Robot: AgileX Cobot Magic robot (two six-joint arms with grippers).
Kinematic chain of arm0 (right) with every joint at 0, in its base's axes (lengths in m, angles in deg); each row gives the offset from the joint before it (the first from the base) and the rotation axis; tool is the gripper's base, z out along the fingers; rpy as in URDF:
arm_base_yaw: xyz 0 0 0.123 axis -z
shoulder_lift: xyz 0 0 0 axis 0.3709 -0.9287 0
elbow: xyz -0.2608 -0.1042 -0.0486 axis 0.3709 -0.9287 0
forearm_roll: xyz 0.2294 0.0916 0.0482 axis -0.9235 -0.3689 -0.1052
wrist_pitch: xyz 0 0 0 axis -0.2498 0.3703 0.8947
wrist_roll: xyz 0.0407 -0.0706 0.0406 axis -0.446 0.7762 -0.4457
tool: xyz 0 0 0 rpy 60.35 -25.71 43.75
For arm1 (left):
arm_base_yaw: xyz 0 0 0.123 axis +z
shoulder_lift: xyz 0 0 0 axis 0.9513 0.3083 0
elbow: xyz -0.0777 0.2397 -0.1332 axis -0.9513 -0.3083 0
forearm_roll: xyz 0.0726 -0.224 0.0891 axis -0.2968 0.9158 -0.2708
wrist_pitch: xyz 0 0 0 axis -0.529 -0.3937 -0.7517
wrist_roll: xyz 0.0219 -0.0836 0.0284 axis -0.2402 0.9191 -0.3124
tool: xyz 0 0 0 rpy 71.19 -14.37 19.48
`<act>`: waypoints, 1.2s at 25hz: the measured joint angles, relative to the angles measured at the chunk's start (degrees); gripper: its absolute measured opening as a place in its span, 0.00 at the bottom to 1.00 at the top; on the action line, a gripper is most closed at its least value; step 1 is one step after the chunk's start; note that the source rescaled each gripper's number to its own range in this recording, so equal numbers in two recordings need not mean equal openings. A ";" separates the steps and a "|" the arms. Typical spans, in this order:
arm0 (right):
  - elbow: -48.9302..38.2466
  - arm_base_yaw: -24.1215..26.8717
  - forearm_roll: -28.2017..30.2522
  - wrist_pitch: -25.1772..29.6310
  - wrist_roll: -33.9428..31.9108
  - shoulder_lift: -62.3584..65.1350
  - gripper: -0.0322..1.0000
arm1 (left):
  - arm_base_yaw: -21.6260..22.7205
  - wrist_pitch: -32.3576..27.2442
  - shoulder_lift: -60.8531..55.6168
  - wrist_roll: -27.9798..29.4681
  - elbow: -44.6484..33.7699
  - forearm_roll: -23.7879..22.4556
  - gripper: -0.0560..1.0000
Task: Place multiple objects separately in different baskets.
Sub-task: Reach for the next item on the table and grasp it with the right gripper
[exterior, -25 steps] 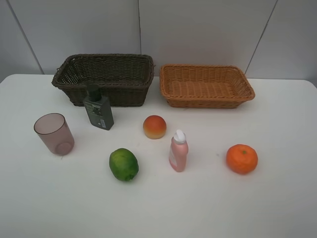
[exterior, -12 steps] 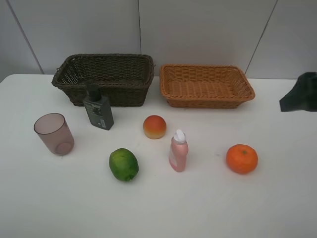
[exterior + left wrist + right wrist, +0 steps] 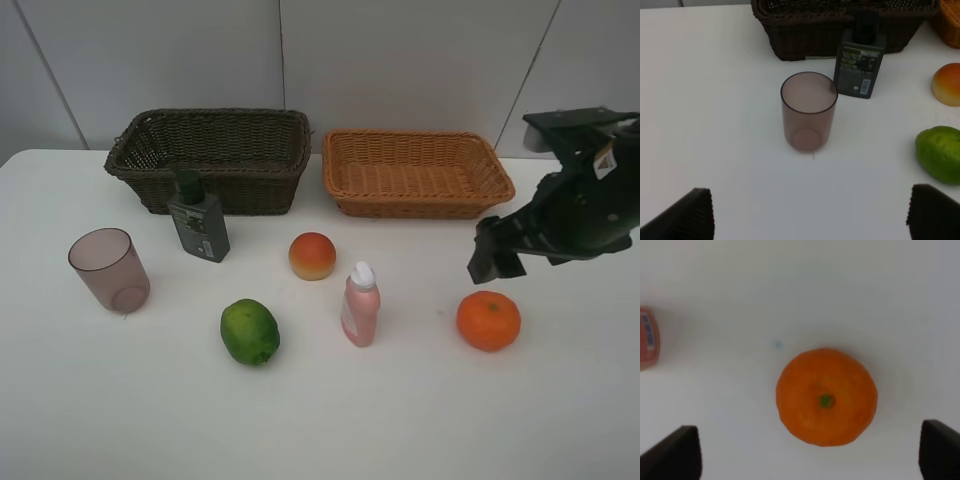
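Orange and round, with a green stem dot, the orange fruit (image 3: 489, 320) lies on the white table (image 3: 560, 420). It is in front of the right end of the shallow light-tan wicker basket (image 3: 418, 206) and well apart from it. That basket holds nothing, and neither does the deeper dark-brown wicker basket (image 3: 222, 186) just to the tan basket's left. No item has been sorted yet, and all six are out on the table.

The right gripper (image 3: 490, 255) hangs above the orange fruit, on the tan basket's side of it. Its jaws are spread wide and touch nothing, so the orange fruit looks to be the first pick.

In front of the tan basket's left end are the red-yellow peach-like fruit (image 3: 312, 256) and, farther forward, the pink bottle with a white cap (image 3: 361, 304). Farther left of that basket are the green lime (image 3: 250, 331), the dark green pump bottle (image 3: 199, 222) and the translucent mauve cup (image 3: 109, 269). The left gripper (image 3: 812, 210), also wide and empty, faces the cup without touching it.
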 joint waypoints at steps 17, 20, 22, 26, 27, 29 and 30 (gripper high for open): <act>0.00 0.07 1.34 -5.23 -0.05 -13.98 0.93 | 0.00 0.00 0.00 0.00 0.00 0.00 1.00; 0.00 0.14 1.88 -5.72 -0.05 -15.34 0.93 | 0.00 0.00 0.00 0.00 0.00 0.00 1.00; 0.00 0.14 2.67 -5.84 -0.05 -16.15 0.93 | 0.00 0.00 0.00 0.00 0.00 0.00 1.00; 0.00 0.37 3.11 -6.09 -0.05 -17.98 0.93 | 0.00 0.00 0.00 0.00 0.00 0.00 1.00; 0.00 0.51 3.60 -6.16 -0.05 -18.40 0.93 | 0.00 0.00 0.00 0.00 0.00 0.00 1.00; 0.00 0.63 5.05 -6.43 -0.05 -18.93 0.93 | 0.00 0.00 0.00 0.00 0.00 0.00 1.00; 0.00 0.82 5.60 -6.61 -0.05 -19.27 0.93 | 0.00 0.00 0.00 0.00 0.00 0.00 1.00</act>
